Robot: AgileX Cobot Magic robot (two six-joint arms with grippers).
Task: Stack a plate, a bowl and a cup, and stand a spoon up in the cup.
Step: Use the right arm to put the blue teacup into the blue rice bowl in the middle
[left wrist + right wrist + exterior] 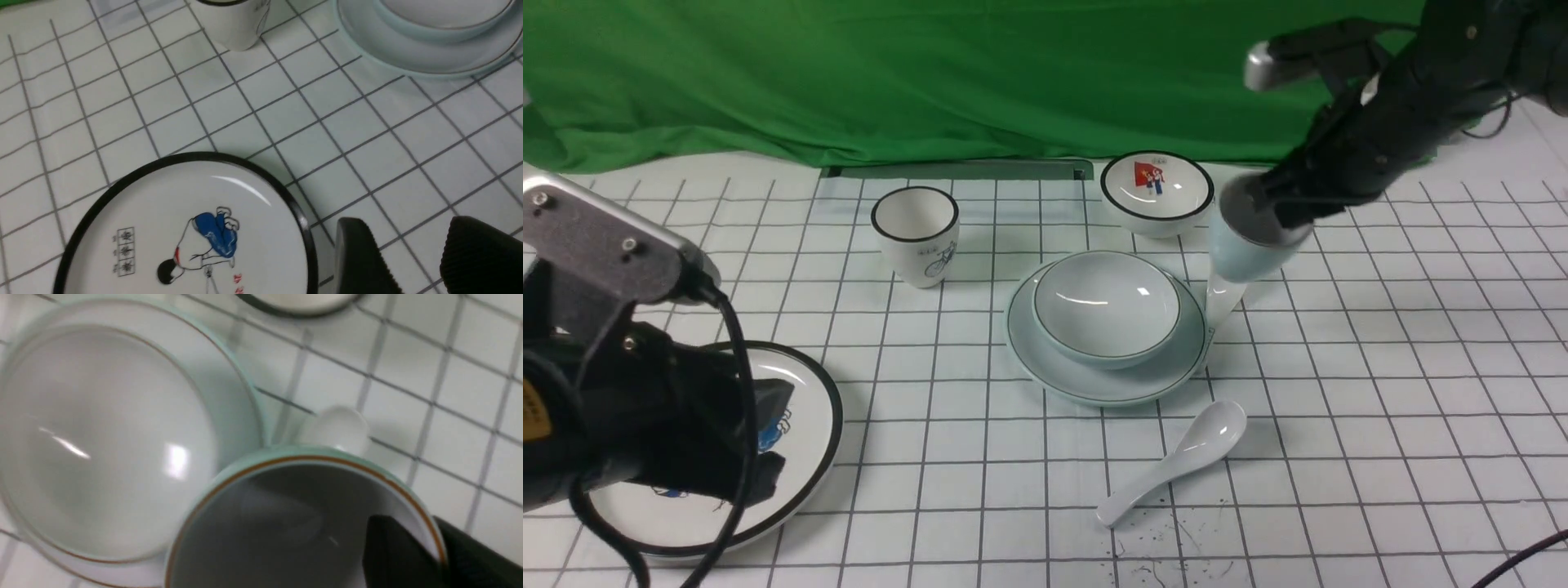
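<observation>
Cup (1245,253) tight in the right gripper (435,555), seemingly aloft beside the plate (1111,388); left gripper (416,257) agape, empty.

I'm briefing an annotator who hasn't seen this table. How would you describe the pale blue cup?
Find the pale plate with a bowl on it, mid-table. Just to its right, the right gripper pinches the rim of the cup. It is pale blue with a thin brownish rim, unlike the black-rimmed white cup with a bicycle farther left.
</observation>
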